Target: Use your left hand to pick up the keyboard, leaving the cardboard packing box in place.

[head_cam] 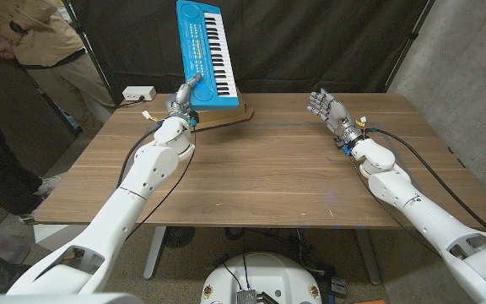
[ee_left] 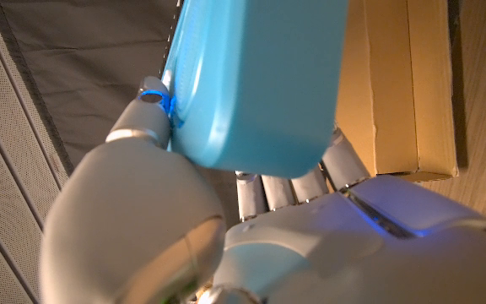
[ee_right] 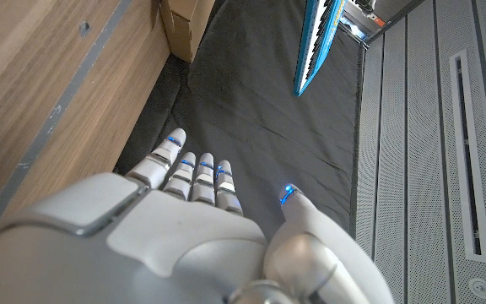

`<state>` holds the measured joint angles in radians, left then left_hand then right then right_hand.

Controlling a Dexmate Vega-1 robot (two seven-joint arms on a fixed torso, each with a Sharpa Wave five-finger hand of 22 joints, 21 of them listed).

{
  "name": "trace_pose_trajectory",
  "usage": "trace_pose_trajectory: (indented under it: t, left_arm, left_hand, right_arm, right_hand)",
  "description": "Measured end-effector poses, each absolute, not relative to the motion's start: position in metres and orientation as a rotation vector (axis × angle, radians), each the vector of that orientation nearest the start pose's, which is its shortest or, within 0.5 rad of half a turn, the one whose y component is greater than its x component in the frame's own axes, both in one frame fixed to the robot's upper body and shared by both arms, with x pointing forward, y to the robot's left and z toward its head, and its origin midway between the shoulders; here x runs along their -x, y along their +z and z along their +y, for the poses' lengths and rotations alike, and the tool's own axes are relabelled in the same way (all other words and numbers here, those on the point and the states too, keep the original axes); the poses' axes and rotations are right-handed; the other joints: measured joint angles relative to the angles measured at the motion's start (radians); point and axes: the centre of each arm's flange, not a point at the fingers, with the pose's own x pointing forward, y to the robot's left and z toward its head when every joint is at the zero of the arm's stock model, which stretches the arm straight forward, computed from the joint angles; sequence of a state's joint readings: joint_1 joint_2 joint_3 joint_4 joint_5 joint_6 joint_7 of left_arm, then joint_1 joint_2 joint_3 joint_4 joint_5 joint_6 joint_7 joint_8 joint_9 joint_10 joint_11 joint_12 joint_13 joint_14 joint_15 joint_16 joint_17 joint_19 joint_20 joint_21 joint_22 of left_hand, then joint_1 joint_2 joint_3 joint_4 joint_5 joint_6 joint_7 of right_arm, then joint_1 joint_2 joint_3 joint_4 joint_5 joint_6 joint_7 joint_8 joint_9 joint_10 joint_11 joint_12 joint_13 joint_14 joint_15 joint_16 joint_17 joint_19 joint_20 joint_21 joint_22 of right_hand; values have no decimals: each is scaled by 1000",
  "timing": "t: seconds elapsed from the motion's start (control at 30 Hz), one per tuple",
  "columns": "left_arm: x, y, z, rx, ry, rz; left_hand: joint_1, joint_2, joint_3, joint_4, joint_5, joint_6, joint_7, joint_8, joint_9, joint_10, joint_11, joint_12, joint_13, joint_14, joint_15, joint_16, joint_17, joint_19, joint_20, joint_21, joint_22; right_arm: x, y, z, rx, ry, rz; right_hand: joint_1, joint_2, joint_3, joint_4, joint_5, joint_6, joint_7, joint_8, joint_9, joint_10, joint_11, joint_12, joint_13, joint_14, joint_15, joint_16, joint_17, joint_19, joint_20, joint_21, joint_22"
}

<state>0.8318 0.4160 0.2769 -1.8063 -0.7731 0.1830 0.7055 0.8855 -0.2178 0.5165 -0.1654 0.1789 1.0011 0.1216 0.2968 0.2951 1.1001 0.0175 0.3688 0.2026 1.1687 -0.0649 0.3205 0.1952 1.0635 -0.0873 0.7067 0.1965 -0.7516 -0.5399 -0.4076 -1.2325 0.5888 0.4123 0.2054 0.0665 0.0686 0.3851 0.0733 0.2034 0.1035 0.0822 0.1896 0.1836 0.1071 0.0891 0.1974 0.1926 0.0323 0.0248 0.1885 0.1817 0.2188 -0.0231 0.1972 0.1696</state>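
nearest to us in the left wrist view is the back of our left hand [ee_left: 251, 245], and its fingers [ee_left: 294, 184] and thumb are clamped on the lower end of the blue keyboard [ee_left: 256, 80]. the thumb presses the front face by the buttons and the fingers wrap under the smooth blue back.

in the head view our left hand [head_cam: 186, 100] is grasping the keyboard [head_cam: 207, 52] by its near end. the keyboard is lifted off the table [head_cam: 251, 181] and stands tilted up, with its keys facing us and its far end high against the dark curtain [head_cam: 310, 38].

the cardboard box [head_cam: 224, 112] lies on the table just under the keyboard's lower end, at the far edge. in the left wrist view the box [ee_left: 403, 84] sits just beside the keyboard. we cannot tell whether the two touch.

our right hand [head_cam: 329, 110] is well apart from the keyboard, raised over the far right part of the table. it is released, fingers spread and grasping nothing. in the right wrist view our right hand [ee_right: 201, 219] has its fingers straight and apart, and the keyboard [ee_right: 319, 42] shows edge-on beyond them.

left of the keyboard, behind the table, a person [head_cam: 45, 51] stands, and a white power strip [head_cam: 138, 94] lies on the far left of the table.
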Motion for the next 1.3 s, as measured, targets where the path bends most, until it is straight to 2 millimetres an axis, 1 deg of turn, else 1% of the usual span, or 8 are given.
trace_pose_trajectory:
  t: [0.13, 0.23, 0.73, 0.77, 0.97, 1.3]
  left_arm:
    - [-592, 76, 253, 367, 184, -490]
    - [-589, 78, 254, 361, 186, -504]
    - [-579, 87, 256, 336, 192, -550]
    - [-578, 87, 256, 334, 193, -554]
    - [-573, 91, 256, 324, 198, -572]
    - [-568, 95, 258, 313, 208, -592]
  left_hand:
    - [0, 0, -4, 4, 0, 3, 3, -4, 0, 2, -2, -7, 0, 4, -3, 0, 1, 0, 0, 4, -1]
    - [0, 0, -5, 3, 0, 7, 0, -4, 0, 4, -4, -7, 0, 3, -4, 0, 3, 0, 0, 4, -1]
    - [1, 1, -5, 3, 0, 7, 0, -12, 5, 4, -4, -7, 2, 2, -5, -8, 0, -4, 0, 16, -1]
    - [1, 1, -11, 3, 0, 7, 0, -12, 5, 4, -4, -8, 4, 2, -5, -8, 1, -4, 0, 19, -1]
    - [1, 1, -11, 3, 0, 7, 0, -12, 5, 8, 0, -10, 7, 2, -5, -8, 3, -9, -2, 22, -1]
    - [1, 1, -14, 3, 0, 7, 0, -16, 5, 9, -1, -15, 6, 3, -4, -7, 3, -9, -2, 27, -1]
  right_arm:
    - [-644, 13, -282, 129, 354, -727]
    - [-642, 13, -281, 129, 351, -731]
    - [-634, 11, -280, 127, 346, -739]
    - [-633, 11, -280, 127, 345, -740]
    - [-630, 10, -279, 126, 344, -743]
    - [-625, 8, -279, 125, 343, -746]
  right_hand:
    - [0, 0, 0, 0, 0, 0, 0, 0, 0, 0, 0, 0, 0, 0, 0, 0, 0, 0, 0, 0, 0]
    - [0, 0, 0, 0, 0, 0, 0, 0, 0, 0, 0, 0, 0, 0, 0, 0, 0, 0, 0, 0, 0]
    - [0, 0, 0, 0, 0, 0, 0, 0, 0, 0, 0, 0, 0, 0, 0, 0, 0, 0, 0, 0, 0]
    - [0, 0, 0, 0, 0, 0, 0, 0, 0, 0, 0, 0, 0, 0, 0, 0, 0, 0, 0, 0, 0]
    - [0, 0, 0, 0, 0, 0, 0, 0, 0, 0, 0, 0, 0, 0, 0, 0, 0, 0, 0, 0, 0]
    - [0, 0, 0, 0, 0, 0, 0, 0, 0, 0, 0, 0, 0, 0, 0, 0, 0, 0, 0, 0, 0]
